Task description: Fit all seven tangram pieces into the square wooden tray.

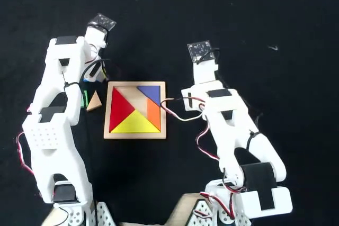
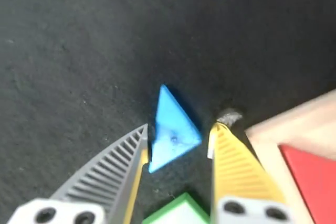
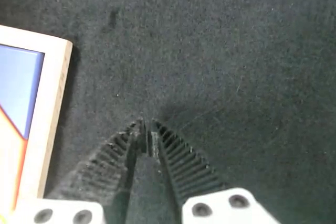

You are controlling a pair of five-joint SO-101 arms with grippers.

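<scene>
The square wooden tray (image 1: 135, 133) lies mid-table and holds a red triangle (image 1: 119, 107), a yellow triangle (image 1: 135, 124), a blue piece (image 1: 150, 93) and an orange piece (image 1: 153, 113). My left gripper (image 2: 178, 132) is open and straddles a light blue triangle (image 2: 172, 129) lying flat on the cloth just off the tray corner (image 2: 294, 124). A green piece (image 2: 176, 211) sits close under that gripper. A tan triangle (image 1: 94, 101) lies left of the tray. My right gripper (image 3: 147, 129) is shut on nothing, low over the cloth beside the tray's right edge (image 3: 50, 124).
Black cloth covers the table. The left arm (image 1: 58, 93) stands along the tray's left side and the right arm (image 1: 233, 130) along its right. A strip of bare wood (image 1: 136, 99) shows inside the tray between the red and blue pieces.
</scene>
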